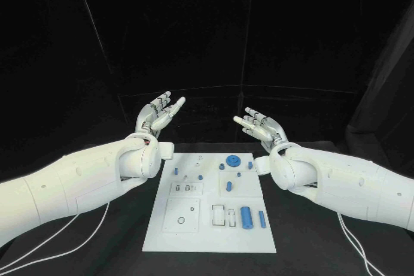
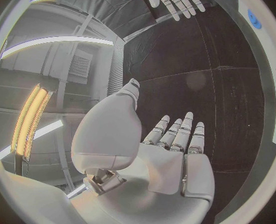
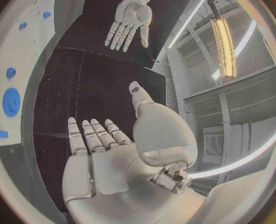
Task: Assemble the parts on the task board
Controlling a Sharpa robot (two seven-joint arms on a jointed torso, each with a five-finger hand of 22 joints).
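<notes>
Head view first: both arms reach forward over the black table (image 1: 103, 240), and the white board (image 1: 191, 228) lies flat between them, its long sides running away from the robot. The left hand (image 1: 160, 115) is raised past the board's far left corner, palm turned inward, fingers apart and holding nothing. The right hand (image 1: 261, 125) mirrors it past the far right corner, also spread and empty. The two hands are well apart from each other and from the board, with bare dark table between and beyond them.

On the board, a blue gear (image 1: 233, 161) sits near the far edge, with a small blue peg (image 1: 248, 164) just beside it. A short blue pin (image 1: 230, 185) lies around the middle, and a thicker blue cylinder (image 1: 246, 217) and a thin blue bar (image 1: 261, 218) lie side by side close to the near right edge. A few tiny blue bits dot the left half. The left forearm overlaps the board's far left edge; the right forearm sits just off the right edge.

From the right wrist, the gear (image 3: 11, 102) and the board's edge curve along one side, the open palm (image 3: 103, 159) in front, and the other hand (image 3: 130, 19) across the gap.
</notes>
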